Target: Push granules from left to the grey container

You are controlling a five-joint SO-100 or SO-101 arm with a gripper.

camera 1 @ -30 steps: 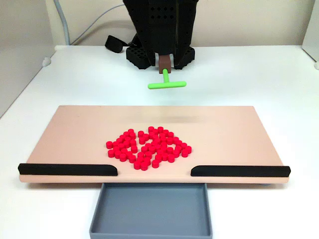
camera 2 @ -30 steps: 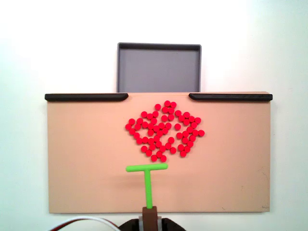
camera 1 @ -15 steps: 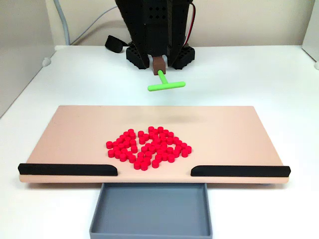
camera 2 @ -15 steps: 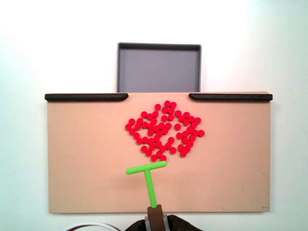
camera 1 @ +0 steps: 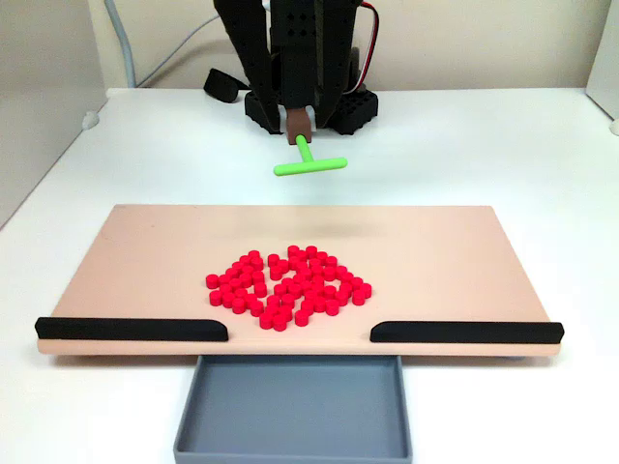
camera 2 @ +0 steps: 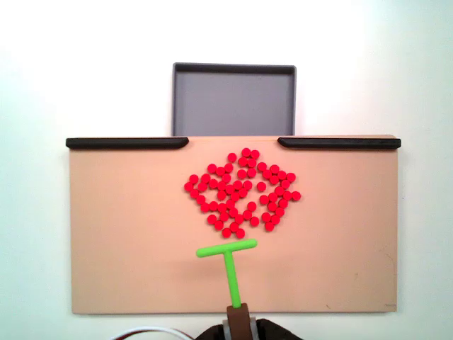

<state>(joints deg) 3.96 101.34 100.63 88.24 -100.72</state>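
Note:
The granules point(camera 1: 287, 287) point(camera 2: 241, 193) lie as a loose red cluster in the middle of the tan board point(camera 1: 145, 251) point(camera 2: 120, 234). The grey container point(camera 1: 290, 449) point(camera 2: 233, 69) sits off the board's edge, at the gap between two black strips. My gripper point(camera 1: 298, 118) point(camera 2: 238, 327) is shut on the brown handle of a green T-shaped stick point(camera 1: 309, 166) point(camera 2: 226, 249). In both fixed views the stick's crossbar hovers on the side of the cluster away from the container, a small gap clear of the nearest pellets. Most of the jaws are hidden by the arm.
Black strips point(camera 1: 131, 329) point(camera 1: 464, 332) point(camera 2: 127, 142) point(camera 2: 338, 142) line the board edge on either side of the gap. The arm base point(camera 1: 309, 58) stands behind the board, with a black strap point(camera 1: 222, 85) and a grey cable point(camera 1: 126, 48) beside it.
The green stick has shifted sideways, to the right in the view from above and to the left in the front view. The granules have not moved.

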